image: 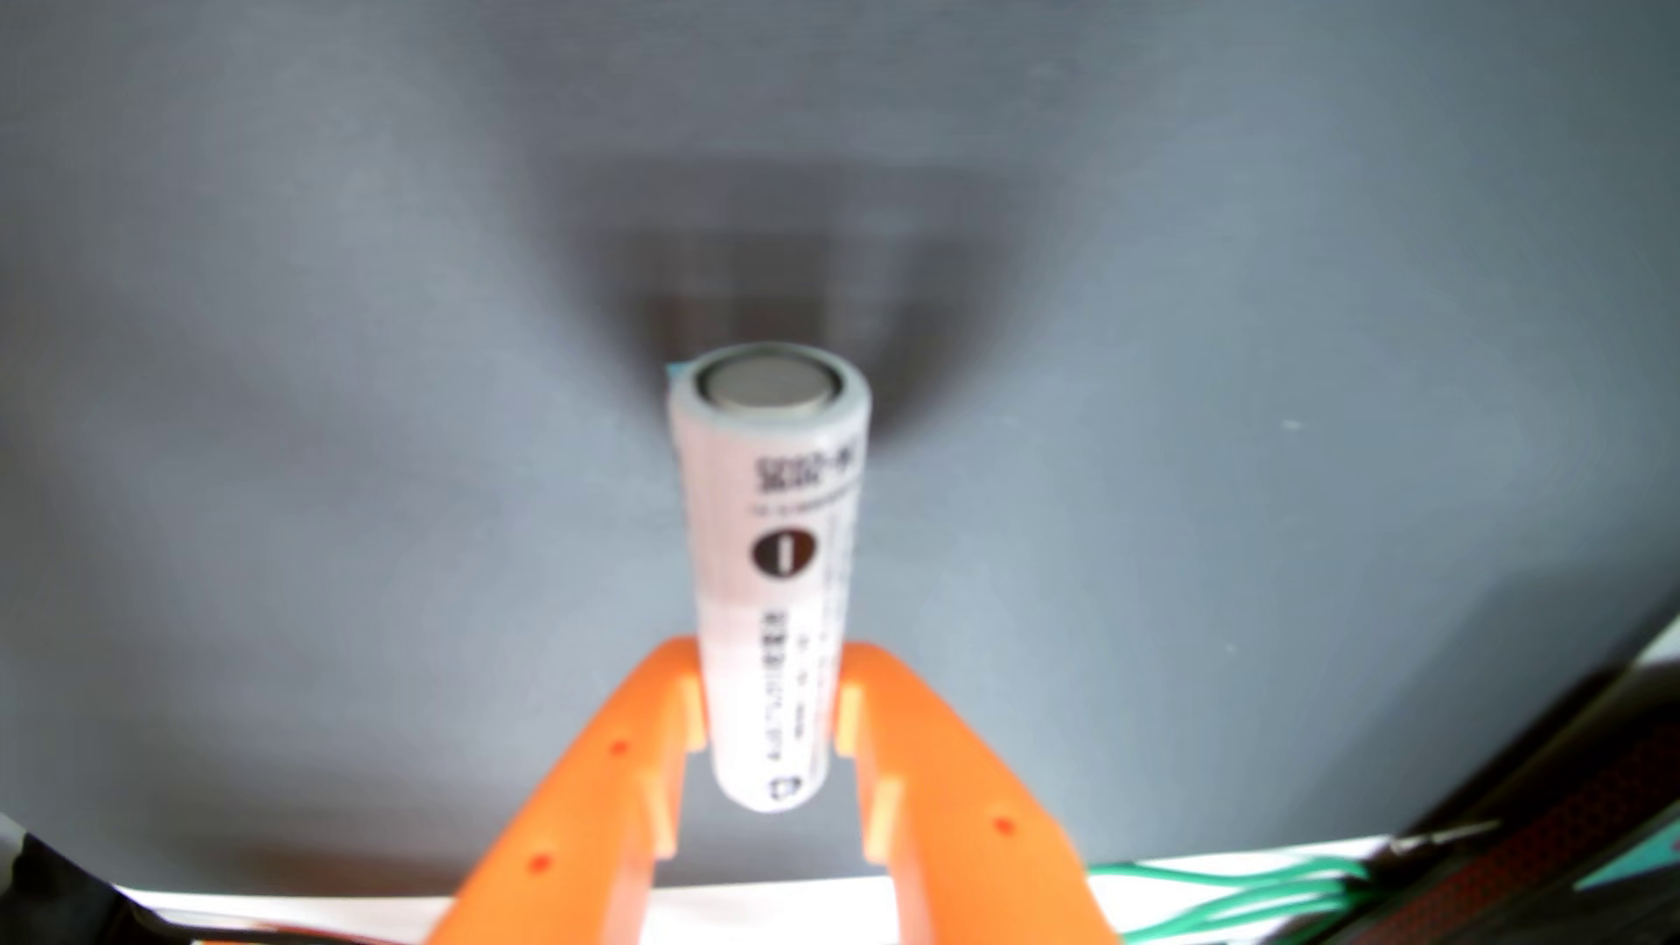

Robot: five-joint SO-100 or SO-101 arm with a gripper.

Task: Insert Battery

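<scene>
- Gripper [771,695], orange, clamped on the battery [773,563], which projects ahead of its fingertips over the grey counter [273,363].
- Step judged: carrying. No holder visible; next calls for locating and aligning it.

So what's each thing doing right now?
Battery: held between the orange fingers, its flat metal end facing toward the camera's side.
Gripper: shut on the battery, pinching it near one end.
Grey mat: bare, with a dark shadow beyond the battery.
Green wires: lying loose at the mat's edge, lower right of the wrist view.
</scene>
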